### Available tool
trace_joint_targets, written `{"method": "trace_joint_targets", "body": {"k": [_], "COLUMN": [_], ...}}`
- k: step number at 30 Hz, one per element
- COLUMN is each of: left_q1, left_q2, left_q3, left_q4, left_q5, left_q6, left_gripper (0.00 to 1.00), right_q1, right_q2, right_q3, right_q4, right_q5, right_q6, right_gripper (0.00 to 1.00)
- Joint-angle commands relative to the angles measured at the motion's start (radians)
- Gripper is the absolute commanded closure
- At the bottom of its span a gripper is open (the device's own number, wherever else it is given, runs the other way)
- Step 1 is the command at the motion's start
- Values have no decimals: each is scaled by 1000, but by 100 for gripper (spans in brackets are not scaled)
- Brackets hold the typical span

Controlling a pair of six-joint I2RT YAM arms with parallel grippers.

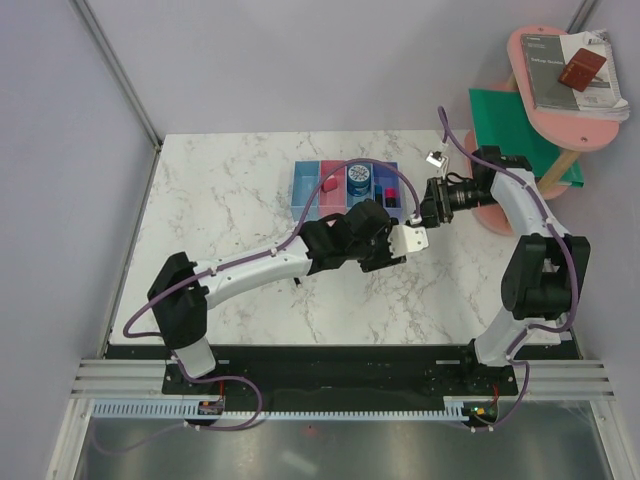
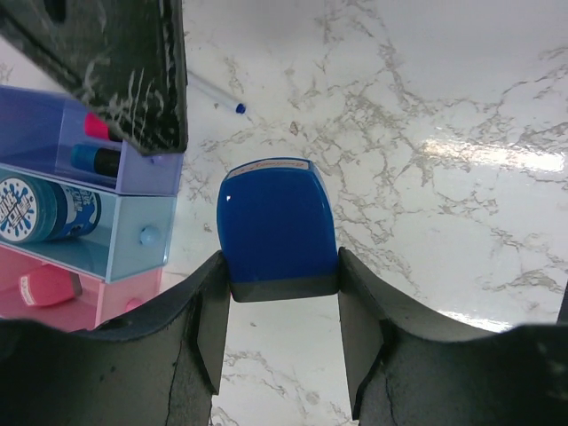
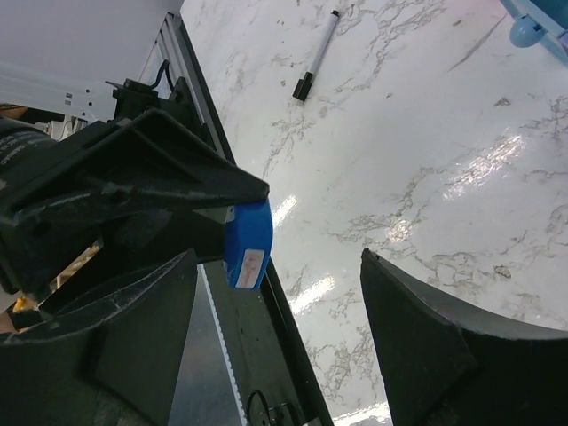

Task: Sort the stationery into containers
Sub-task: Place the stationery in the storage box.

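The left hand (image 2: 280, 266) is clamped on a blue block (image 2: 277, 217), one finger pressed against each side. It holds the block just beside the purple end bin (image 2: 53, 133) of the row of containers (image 1: 345, 185). The right hand (image 3: 280, 262) faces it with its fingers (image 3: 444, 346) spread wide, gripping nothing. A pen (image 3: 318, 53) lies on the marble bench (image 1: 230, 200).

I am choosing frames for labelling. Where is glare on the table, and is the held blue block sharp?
Left wrist view: bright glare band on the marble table at right; blue block in the left gripper is sharp. Right wrist view: glare streaks on the table, block small but clear. Top view: even light, no strong glare.
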State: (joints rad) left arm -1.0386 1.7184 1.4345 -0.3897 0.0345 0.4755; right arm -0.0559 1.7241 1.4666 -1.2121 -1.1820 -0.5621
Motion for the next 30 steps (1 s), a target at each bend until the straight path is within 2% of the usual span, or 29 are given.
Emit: {"method": "trace_joint_targets", "body": {"k": [1, 14, 21, 23, 26, 27, 29, 30], "left_q1": [-17, -28, -28, -29, -28, -28, -28, -29], "left_q2": [-33, -11, -2, 0, -2, -2, -2, -5], "left_q3": [70, 93, 101, 103, 99, 98, 89, 83], "left_q4": [20, 25, 34, 35, 35, 35, 35, 34], "left_q5": [-21, -31, -31, -33, -31, -31, -33, -31], "left_q6": [44, 52, 54, 54, 57, 57, 61, 66], "left_gripper": [98, 98, 98, 98, 98, 98, 98, 94], "right_q1": [25, 50, 106, 113, 116, 116, 117, 117], "right_q2": [22, -7, -57, -69, -78, -80, -81, -83], "right_q3": [21, -3, -58, -71, -72, -71, -63, -60], "right_q4": [-12, -9, 37, 54, 59, 59, 60, 59], "right_q5": [-47, -33, -10, -4, 1, 2, 10, 12], "right_q6": [-5, 7, 47, 65, 74, 76, 79, 79], "right_gripper": [20, 30, 37, 43, 61, 71, 82, 88]}}
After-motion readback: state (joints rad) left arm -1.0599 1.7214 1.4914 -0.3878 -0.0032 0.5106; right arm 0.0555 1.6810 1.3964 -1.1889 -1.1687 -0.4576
